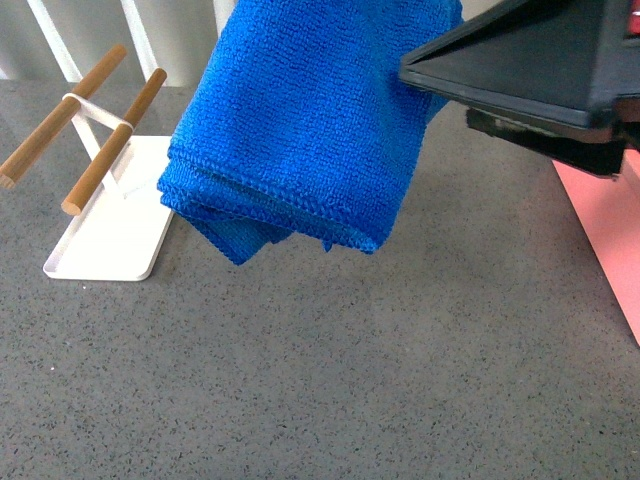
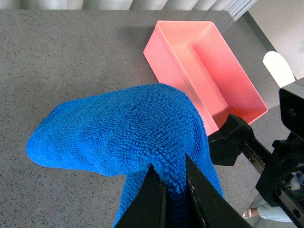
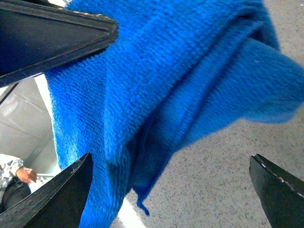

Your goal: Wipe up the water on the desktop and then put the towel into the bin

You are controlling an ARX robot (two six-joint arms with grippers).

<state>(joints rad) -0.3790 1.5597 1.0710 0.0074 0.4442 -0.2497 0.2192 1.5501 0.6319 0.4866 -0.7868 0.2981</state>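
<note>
Towel [image 2: 123, 128] pinched tight between left fingers [image 2: 209, 209], hanging above desktop [image 1: 400, 380]; right fingers [image 3: 52, 204] spread wide apart.

1. The surface [image 1: 400, 400] is dark grey, stone-like and finely speckled. It fills the near and middle ground and runs to a straight far edge.
2. Beyond that edge, on the far left, white slats [image 1: 140, 35] rise against a pale backing, some upright and some slanting.
3. The left wrist view shows pale vertical folds [image 2: 142, 4] along the far edge, perhaps a curtain or a ribbed panel.
4. Past the surface's far right corner lies a smooth light grey floor [image 2: 285, 19].
5. Blurred pale panels with thin seams [image 3: 23, 118] show in the right wrist view.
6. The light is bright and even, and the shadows are soft.
</note>
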